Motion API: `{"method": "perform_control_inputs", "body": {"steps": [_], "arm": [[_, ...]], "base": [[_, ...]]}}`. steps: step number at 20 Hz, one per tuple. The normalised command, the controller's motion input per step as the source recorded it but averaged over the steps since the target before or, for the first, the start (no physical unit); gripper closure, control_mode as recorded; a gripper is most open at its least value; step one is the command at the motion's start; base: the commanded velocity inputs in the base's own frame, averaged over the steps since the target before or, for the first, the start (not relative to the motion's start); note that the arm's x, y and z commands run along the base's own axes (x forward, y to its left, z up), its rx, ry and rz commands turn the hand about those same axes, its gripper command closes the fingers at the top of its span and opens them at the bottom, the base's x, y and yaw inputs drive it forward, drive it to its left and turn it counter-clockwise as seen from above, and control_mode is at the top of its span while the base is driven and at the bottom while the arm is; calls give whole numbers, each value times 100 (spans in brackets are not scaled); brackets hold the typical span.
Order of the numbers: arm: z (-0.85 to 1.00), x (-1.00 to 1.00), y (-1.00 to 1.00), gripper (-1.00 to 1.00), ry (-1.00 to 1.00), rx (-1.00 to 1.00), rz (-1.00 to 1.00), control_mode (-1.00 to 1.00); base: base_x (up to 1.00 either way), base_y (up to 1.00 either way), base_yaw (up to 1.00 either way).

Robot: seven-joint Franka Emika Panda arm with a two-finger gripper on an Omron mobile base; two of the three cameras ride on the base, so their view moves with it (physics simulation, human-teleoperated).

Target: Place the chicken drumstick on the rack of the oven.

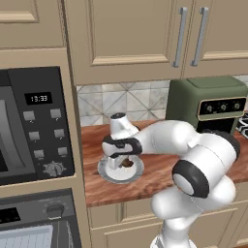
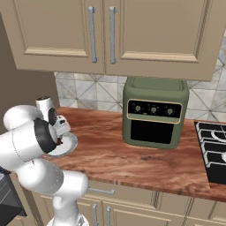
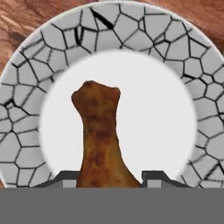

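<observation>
Drumstick (image 3: 103,140), golden-brown, cooked: lies on the white centre of a round plate (image 3: 175,57) whose broad rim carries a grey cracked-mosaic pattern; in the hand view its narrow knobbed end points to the top of the picture and its thick end sits at the bottom, between the two finger tips. Gripper (image 3: 109,178): closed on the drumstick, one tip at each side of the thick end, touching it. Plate: stands on the reddish wood-grain counter (image 1: 160,169) near its left end, seen beneath the lowered hand (image 1: 121,147) in the left base view, with a little brown of the drumstick showing under the hand. Oven (image 1: 34,227): black, built into the tall cabinet column to the left of the counter and below its level, with a round knob on its control strip; pale grey rack (image 1: 24,237) visible at the lower left edge, well apart from the plate. Microwave (image 1: 34,126): black, with clock and keypad, directly above the oven. Countertop oven (image 2: 154,112): olive green, three knobs, further right on the counter. Cooktop (image 2: 214,150): black, at the counter's right end.
</observation>
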Motion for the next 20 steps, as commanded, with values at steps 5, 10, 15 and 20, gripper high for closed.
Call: {"method": "perform_control_inputs", "body": {"steps": [5,10,15,20], "arm": [[100,-76,-2,100,-17,1,-1,-100],[95,-91,0,100,-21,0,0,-100],[79,-99,0,100,-16,4,0,-100],[15,-99,37,100,-10,2,-3,-100]], "base": [[0,0,0],[0,0,0],[0,0,0],[0,0,0]]}}
